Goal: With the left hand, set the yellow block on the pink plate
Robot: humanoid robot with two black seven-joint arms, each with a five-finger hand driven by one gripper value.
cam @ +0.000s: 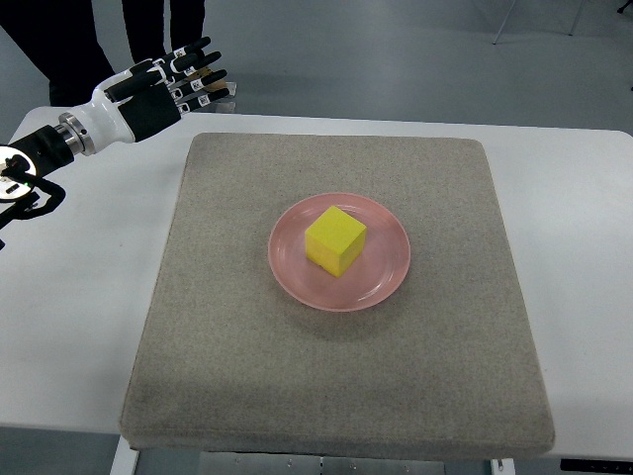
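yellow block (334,240), pink plate (381,288), grey mat (247,376), white table (79,327).

Grey felt mat (415,386), roughly square with rounded corners, lies flat on the white bench (89,327) and covers most of its middle. Bare bench surface shows to the left and right of the mat and as a narrow strip along its upper edge. Grey floor (396,49) fills the top of the frame beyond the bench. Upper left: a person's dark trouser legs (148,25) stand on the floor, just behind the bench edge. Upper right: thin pale legs of some furniture (514,25); type cannot be told.
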